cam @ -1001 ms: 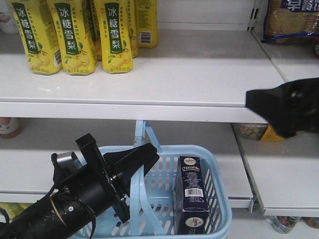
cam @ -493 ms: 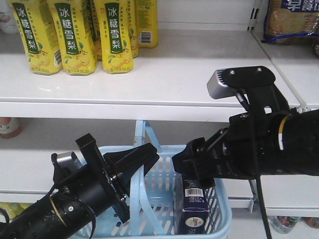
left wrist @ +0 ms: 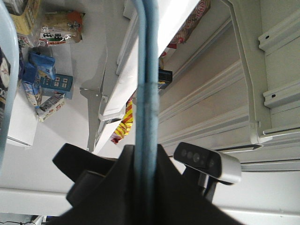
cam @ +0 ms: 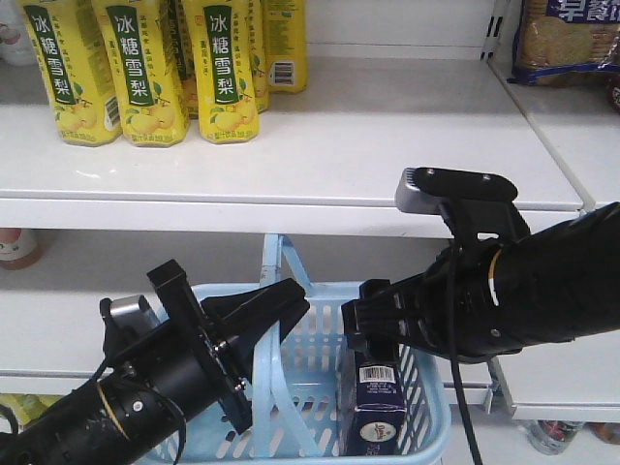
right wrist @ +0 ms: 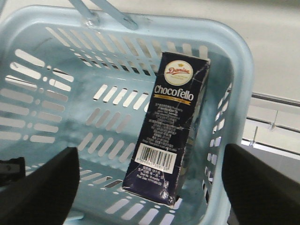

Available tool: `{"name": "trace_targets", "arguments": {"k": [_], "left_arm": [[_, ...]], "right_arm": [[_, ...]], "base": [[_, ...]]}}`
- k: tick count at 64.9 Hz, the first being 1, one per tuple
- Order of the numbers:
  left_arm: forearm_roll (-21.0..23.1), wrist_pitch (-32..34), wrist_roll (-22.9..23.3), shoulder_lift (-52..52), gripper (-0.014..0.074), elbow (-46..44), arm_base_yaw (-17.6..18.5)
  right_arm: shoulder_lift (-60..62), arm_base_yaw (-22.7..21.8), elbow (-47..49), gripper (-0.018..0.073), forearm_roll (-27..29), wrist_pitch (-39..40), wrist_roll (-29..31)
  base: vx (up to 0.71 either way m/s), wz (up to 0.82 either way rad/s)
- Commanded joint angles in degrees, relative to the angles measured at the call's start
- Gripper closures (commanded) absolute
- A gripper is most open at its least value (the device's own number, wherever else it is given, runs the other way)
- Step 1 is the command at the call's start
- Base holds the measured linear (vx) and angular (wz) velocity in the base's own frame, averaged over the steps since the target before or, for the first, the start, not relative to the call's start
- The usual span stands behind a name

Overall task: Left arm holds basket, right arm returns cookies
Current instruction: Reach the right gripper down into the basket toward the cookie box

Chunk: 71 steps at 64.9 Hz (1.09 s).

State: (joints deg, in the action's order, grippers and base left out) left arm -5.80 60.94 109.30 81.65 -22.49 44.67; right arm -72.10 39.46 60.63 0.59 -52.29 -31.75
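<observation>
The light blue basket (cam: 433,412) hangs in front of the lower shelf. My left gripper (cam: 260,308) is shut on one hoop handle (cam: 279,266); in the left wrist view the handle (left wrist: 145,70) runs straight between the closed jaws of the left gripper (left wrist: 145,152). The navy Chocofello cookies box (cam: 376,412) stands at the basket's right side. My right gripper (cam: 373,325) hovers just above it. In the right wrist view the box (right wrist: 171,126) leans against the basket wall (right wrist: 236,65), and the right gripper (right wrist: 150,157) is open, its fingers (right wrist: 42,187) wide on either side, not touching.
Yellow drink cartons (cam: 136,68) stand on the upper shelf's left half. A blue biscuit packet (cam: 567,39) lies at the upper right. The upper shelf's front edge (cam: 291,215) runs just above the basket handle. A jar (cam: 17,247) stands on the lower shelf at the left.
My right arm has swung in from the right and come down over the basket, its open gripper now above the cookies box. The left arm and the basket have not moved.
</observation>
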Motion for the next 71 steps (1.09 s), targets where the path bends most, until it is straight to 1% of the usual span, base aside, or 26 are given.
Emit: {"name": "trace_targets", "arguments": {"k": [1,19,33,57,71], "left_arm": [[1.28,17.41,-0.2,-1.99,0.0599,-1.66,0.36],[1.28,17.41,-0.2,-1.99,0.0599,-1.66,0.36],[1.28,17.41,-0.2,-1.99,0.0599,-1.66,0.36],[1.28,17.41,-0.2,-1.99,0.0599,-1.66,0.36],[1.28,17.41,-0.2,-1.99,0.0599,-1.66,0.36]], "right_arm": [[0.35,-0.03,1.79,-0.002,-1.17,1.47,-2.4],[-2.59,-0.03,1.79,-0.002,-2.24,2.15,-3.24],[-5.09,-0.03,1.79,-0.002,-2.24,5.05,-3.24],[-7.18,0.01,1.68,-0.002,-2.24,7.44,-3.24],[-7.18,1.81,1.48,-0.002,-3.13,7.81,-3.24]], "base": [[0.0,0.0],[0.0,0.0],[0.0,0.0],[0.0,0.0],[0.0,0.0]]}}
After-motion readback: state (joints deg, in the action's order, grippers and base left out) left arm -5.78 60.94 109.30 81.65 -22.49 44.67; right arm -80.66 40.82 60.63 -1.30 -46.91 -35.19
